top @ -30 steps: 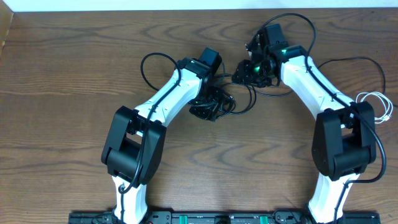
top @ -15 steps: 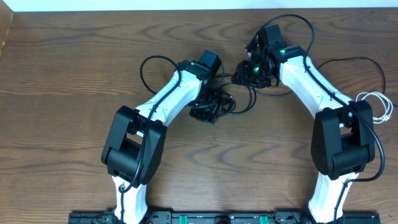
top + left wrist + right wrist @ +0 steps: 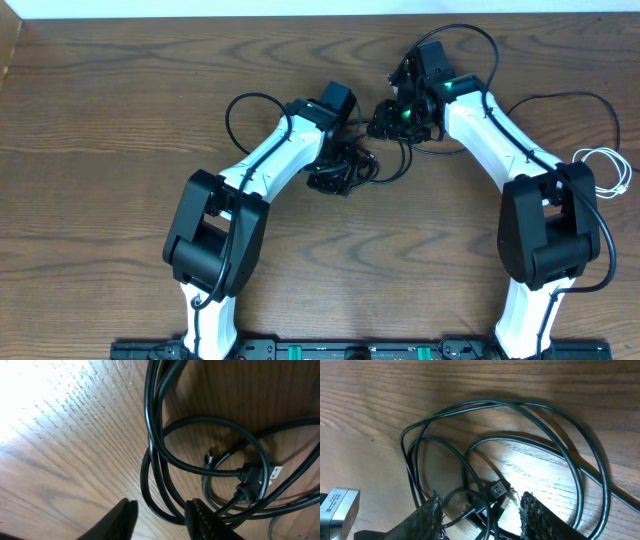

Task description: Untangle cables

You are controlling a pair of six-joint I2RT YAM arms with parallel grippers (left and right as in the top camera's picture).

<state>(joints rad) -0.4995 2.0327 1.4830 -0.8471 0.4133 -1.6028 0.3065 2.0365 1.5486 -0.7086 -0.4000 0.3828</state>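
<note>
Messy black cable tangle (image 3: 343,170); at it, left gripper (image 3: 161,510) straddles its strands, can't tell if gripping; just right of it, right gripper (image 3: 481,504) jaws apart over plug (image 3: 497,489).

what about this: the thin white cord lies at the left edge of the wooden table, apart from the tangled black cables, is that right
Not the left: the overhead view shows the thin white cord at the right edge of the wooden table, apart from the tangled black cables.

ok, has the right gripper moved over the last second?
Yes. In the overhead view the right gripper has shifted slightly left, away from the white cable, which has stayed put at the table's right edge.
</note>
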